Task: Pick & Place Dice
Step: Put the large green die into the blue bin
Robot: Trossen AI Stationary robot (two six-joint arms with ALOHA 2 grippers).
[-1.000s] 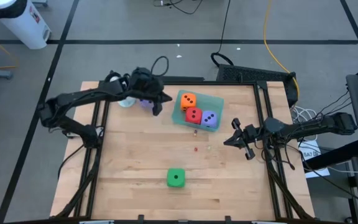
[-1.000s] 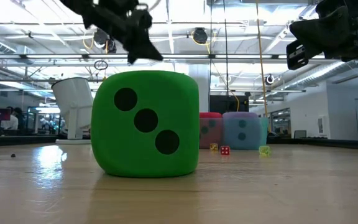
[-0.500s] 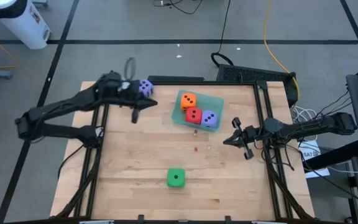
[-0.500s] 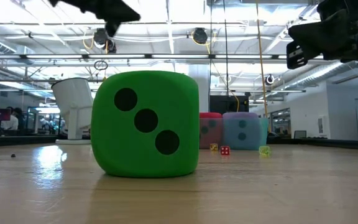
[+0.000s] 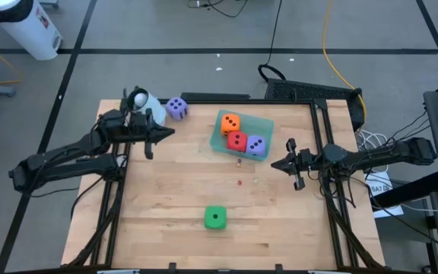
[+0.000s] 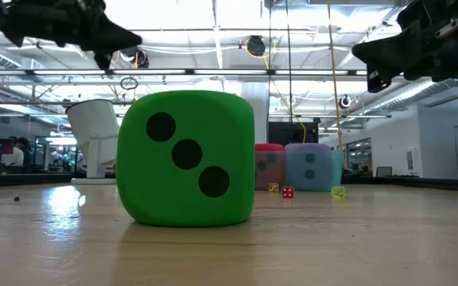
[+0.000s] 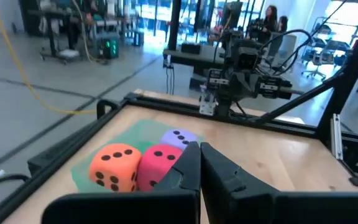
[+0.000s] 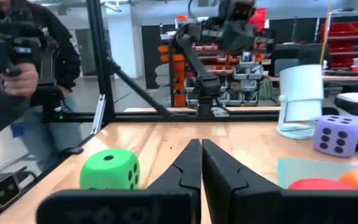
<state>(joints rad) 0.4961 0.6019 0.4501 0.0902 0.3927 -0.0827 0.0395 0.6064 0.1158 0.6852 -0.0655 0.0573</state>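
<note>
Presently: tabletop point(image 5: 166, 190); tray point(image 5: 265, 125) with orange, red, purple dice between both claws; left claw point(image 5: 152, 138) closed, empty, second purple die point(image 5: 176, 108) just beyond it; right claw point(image 5: 290, 164) closed, empty; green die point(image 5: 215, 218) well apart.

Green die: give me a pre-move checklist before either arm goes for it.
1. Green die alone on open table, near front edge: ok.
2. Left gripper empty, fingers shut: not ok, open before grasping.
3. Right gripper empty, fingers shut: not ok, same.
4. Tray holds the orange die, red die and a purple die; room for more: cannot tell.
5. Second purple die outside tray beside the white cup: not ok, unplaced.
</note>
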